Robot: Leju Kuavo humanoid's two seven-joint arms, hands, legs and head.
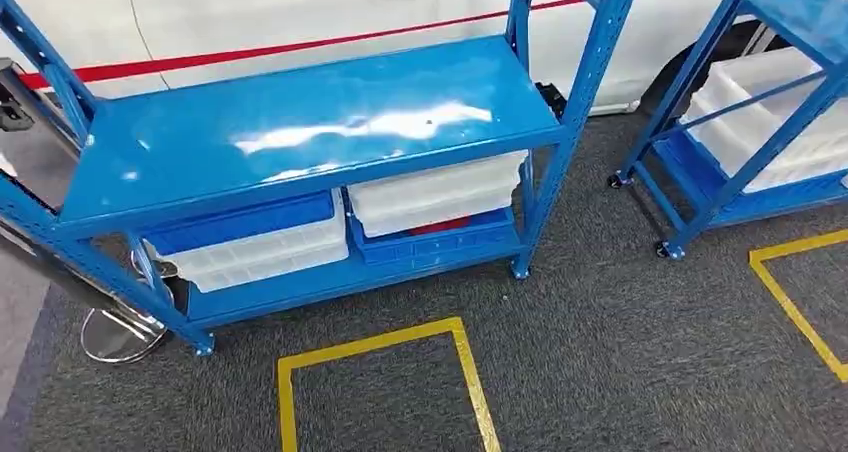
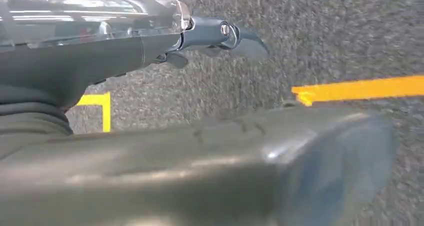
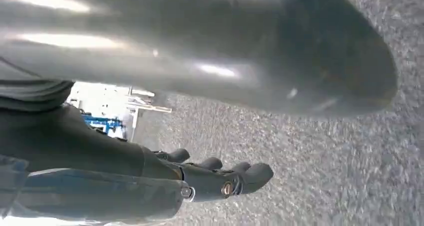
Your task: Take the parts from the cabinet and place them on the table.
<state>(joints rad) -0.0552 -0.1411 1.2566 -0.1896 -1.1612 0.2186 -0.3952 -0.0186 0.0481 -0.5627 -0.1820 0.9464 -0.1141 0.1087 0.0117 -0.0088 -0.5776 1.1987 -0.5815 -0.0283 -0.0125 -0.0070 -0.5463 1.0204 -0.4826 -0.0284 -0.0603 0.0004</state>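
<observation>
Hanging beside the body over grey carpet, the left hand point(image 2: 220, 38) and right hand point(image 3: 220, 178) hold nothing, fingers loosely extended. The white and blue plastic part bins point(image 1: 430, 207) sit on the low shelf of the blue steel cabinet point(image 1: 300, 122); reaching under its top shelf risks an arm striking the edge.
</observation>
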